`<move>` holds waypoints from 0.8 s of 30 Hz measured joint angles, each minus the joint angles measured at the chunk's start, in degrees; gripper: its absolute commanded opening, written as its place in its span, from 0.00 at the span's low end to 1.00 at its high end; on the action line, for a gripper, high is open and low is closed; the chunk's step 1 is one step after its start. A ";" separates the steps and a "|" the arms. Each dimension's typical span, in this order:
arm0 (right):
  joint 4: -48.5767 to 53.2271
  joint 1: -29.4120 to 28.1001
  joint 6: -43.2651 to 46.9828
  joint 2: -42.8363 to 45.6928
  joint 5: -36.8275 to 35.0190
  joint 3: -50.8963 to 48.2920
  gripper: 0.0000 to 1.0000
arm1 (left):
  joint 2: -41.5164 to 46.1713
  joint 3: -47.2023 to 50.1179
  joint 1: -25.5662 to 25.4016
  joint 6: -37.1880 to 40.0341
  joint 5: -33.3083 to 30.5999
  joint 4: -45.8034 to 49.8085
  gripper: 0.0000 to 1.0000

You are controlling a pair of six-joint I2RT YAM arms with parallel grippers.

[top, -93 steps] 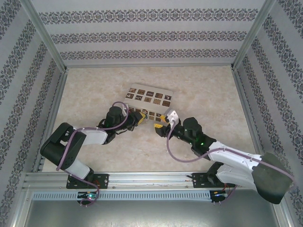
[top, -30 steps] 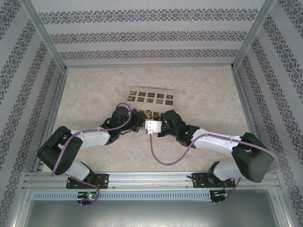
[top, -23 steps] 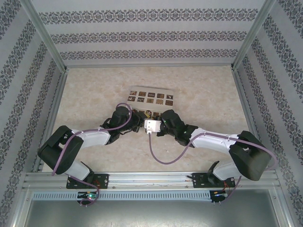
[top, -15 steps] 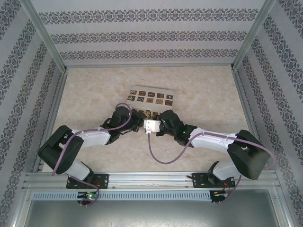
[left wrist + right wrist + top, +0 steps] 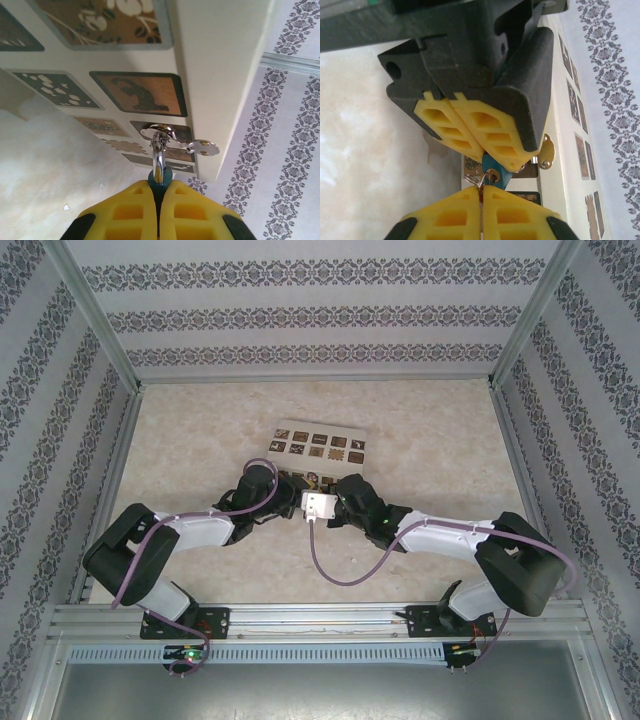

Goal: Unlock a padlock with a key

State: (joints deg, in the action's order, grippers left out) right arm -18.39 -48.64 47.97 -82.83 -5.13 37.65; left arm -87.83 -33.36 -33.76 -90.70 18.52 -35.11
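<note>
Padlock (image 5: pixel 161 176), tiny, blue-bodied, silvery-shackled, sits just beside the patterned side of the white box (image 5: pixel 215 60), clamped in the yellow-padded left hand (image 5: pixel 160 189); the right hand (image 5: pixel 481 194) is pinched shut at its brass keyhole.

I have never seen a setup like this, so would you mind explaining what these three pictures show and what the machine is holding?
It is two robot arms bolted to a table, each ending in a two-finger gripper. One picture looks down from above; the other two come from cameras on the wrists. A white box with dark patterned squares sits on the table. The left gripper is shut on a small blue padlock. The right gripper is closed right at the padlock, apparently pinching a key.
</note>
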 measured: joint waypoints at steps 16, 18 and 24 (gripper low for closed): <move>-14.01 0.31 -20.44 -2.16 -1.07 -5.29 0.00 | -1.57 -0.76 -0.04 -1.51 -1.51 -1.55 0.00; -16.15 0.39 -22.97 -2.97 -0.94 -6.05 0.00 | -1.92 -0.74 -0.17 -1.66 -1.77 -1.66 0.00; -19.63 0.37 -27.47 -4.90 -0.98 -7.41 0.00 | -3.43 -0.50 -0.48 -2.25 -2.36 -2.36 0.00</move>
State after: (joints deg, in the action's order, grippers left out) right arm -38.02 -48.27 20.49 -87.72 -6.11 30.24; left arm -91.26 -33.87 -34.24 -92.95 16.16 -37.47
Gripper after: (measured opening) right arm 0.048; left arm 0.053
